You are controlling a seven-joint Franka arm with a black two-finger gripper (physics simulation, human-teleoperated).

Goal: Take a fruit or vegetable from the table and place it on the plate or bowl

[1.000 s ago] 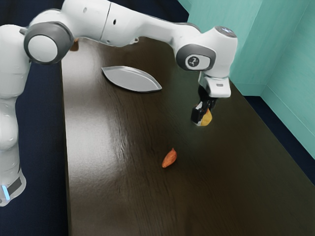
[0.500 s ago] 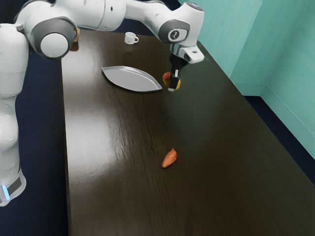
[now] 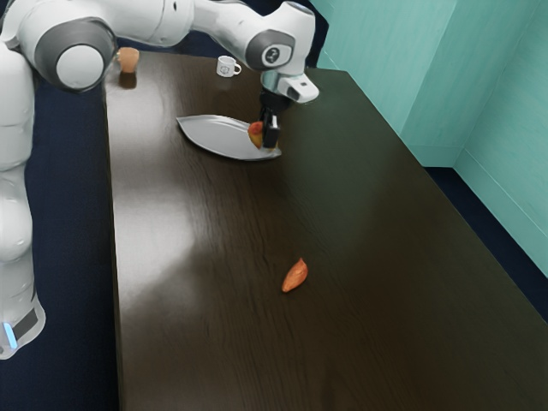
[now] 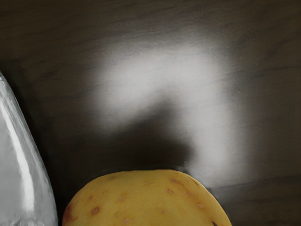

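Yellow, speckled and blushed red on one side, the fruit (image 3: pixel 256 130) sits clamped between our gripper's (image 3: pixel 266 137) fingers. Over the past second we have swung it across to the pointed tip of the grey plate (image 3: pixel 214 133) (the wrist view puts the rim just beside it, bare table (image 3: pixel 360 257) beneath). We judge the carry nearly done: edge further over, then release. The orange vegetable (image 3: pixel 294 276) lies well apart.

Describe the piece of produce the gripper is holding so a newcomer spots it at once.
On the dark wooden table, find the grey leaf-shaped plate. At its tip on the exterior view's right, the black gripper holds a yellow, red-blushed fruit. Unlike the pointed orange vegetable lying loose mid-table, it is gripped above the plate's edge.
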